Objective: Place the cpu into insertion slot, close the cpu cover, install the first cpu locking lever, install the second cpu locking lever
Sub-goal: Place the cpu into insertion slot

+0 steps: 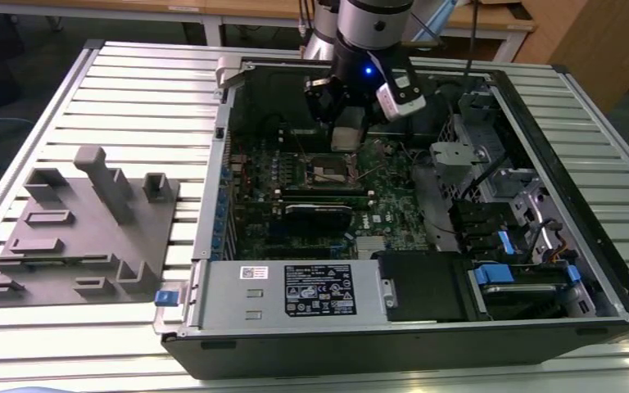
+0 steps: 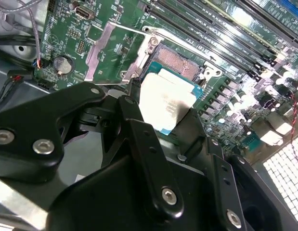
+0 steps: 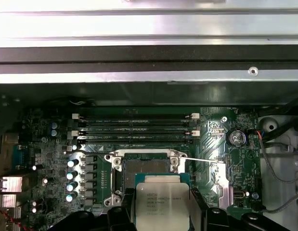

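Observation:
My gripper (image 1: 346,137) hangs inside the open computer case, above the green motherboard (image 1: 292,176). It is shut on the cpu (image 2: 165,103), a small square chip with a pale metal top, pinched at its edges between the black fingers (image 2: 132,98). In both wrist views the chip (image 3: 162,202) hovers tilted, just beside the insertion slot (image 3: 146,168), whose dark pin field (image 2: 180,62) lies bare. The cpu cover (image 2: 110,50), a thin silver frame, is flipped open flat on the board beside the socket. A thin wire lever (image 3: 201,160) stretches out from the socket's corner.
Long black memory slots (image 3: 134,127) run beside the socket. The case wall (image 3: 149,72) rises behind them. Drive cages with blue tabs (image 1: 511,270) and a power supply (image 1: 292,291) fill the case's near end. A grey fixture plate (image 1: 74,229) lies on the exterior view's left.

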`<act>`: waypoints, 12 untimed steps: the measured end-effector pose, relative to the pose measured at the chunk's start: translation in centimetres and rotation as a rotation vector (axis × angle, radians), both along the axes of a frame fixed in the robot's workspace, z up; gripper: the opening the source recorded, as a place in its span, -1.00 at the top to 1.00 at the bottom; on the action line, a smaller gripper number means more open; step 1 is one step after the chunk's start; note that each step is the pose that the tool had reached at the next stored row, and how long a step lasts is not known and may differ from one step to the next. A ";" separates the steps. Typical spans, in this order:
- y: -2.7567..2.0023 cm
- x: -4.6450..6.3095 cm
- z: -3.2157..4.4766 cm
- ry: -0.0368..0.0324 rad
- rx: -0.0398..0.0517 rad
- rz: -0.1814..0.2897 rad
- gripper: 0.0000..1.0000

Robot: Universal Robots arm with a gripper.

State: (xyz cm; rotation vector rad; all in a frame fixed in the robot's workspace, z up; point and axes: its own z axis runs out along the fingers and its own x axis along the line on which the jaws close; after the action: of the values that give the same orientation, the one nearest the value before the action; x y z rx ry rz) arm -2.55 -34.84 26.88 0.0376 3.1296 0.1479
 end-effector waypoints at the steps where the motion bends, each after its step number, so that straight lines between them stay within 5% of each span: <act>1: 0.00 0.0 -0.04 -0.0006 -0.0001 0.000 -0.07; 12: 0.00 0.0 -0.35 -0.0038 0.0003 0.000 -0.07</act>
State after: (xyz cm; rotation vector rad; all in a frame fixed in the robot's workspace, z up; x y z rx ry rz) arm -2.58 -34.84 26.53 0.0372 3.1258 0.1482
